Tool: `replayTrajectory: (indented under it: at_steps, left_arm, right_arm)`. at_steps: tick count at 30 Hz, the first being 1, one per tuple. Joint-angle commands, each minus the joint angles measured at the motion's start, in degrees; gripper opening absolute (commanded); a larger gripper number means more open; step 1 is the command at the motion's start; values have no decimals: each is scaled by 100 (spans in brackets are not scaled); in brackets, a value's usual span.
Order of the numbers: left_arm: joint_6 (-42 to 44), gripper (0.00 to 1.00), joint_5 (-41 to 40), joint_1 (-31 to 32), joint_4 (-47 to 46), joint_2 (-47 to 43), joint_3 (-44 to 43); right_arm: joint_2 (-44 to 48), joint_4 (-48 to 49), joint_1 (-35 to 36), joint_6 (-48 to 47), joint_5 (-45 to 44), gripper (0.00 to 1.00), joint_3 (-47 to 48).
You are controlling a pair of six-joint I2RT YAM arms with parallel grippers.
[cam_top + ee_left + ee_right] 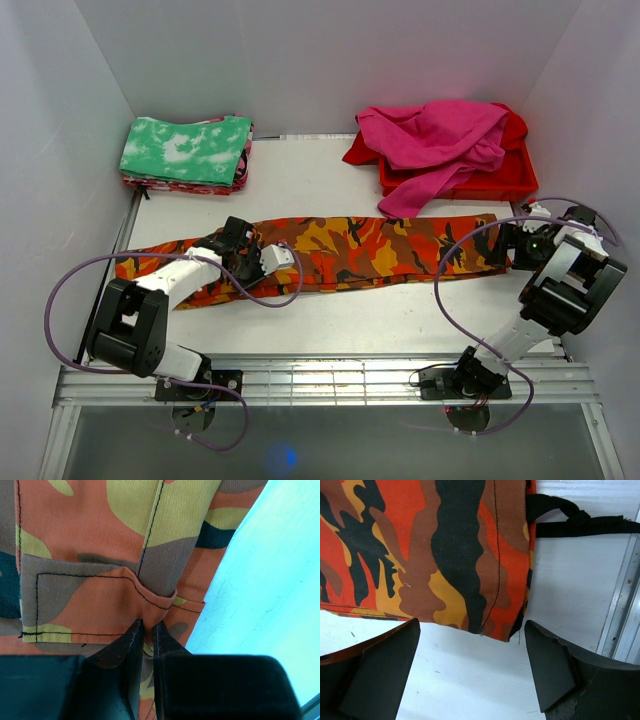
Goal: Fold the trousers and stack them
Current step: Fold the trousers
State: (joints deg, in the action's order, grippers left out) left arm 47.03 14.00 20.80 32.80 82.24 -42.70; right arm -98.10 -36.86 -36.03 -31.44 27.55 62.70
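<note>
Camouflage trousers lie stretched across the centre of the white table, white walls around. Left wrist view: left gripper pinches their pocket edge, nearly closed. Right wrist view: right gripper gapes wide, empty, beside the hem.

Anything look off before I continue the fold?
The magenta garment spills out of the red tray, one end drooping to the far edge of the trousers. A black cord trails loose at their right end.
</note>
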Motion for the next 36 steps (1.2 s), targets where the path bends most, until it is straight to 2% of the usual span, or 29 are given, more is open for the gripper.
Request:
replayTrajectory:
  at_steps: [1, 20, 36]
  left_arm:
    - [0, 0, -82, -23, 280, 504, 464]
    - [0, 0, -73, -32, 280, 565, 447]
    - [8, 0, -152, -41, 377, 487, 403]
  right_arm:
    - [-139, 83, -44, 253, 84, 90, 304]
    - [-358, -480, -44, 657, 1112, 87, 358]
    - [-596, -5, -44, 630, -180, 83, -144]
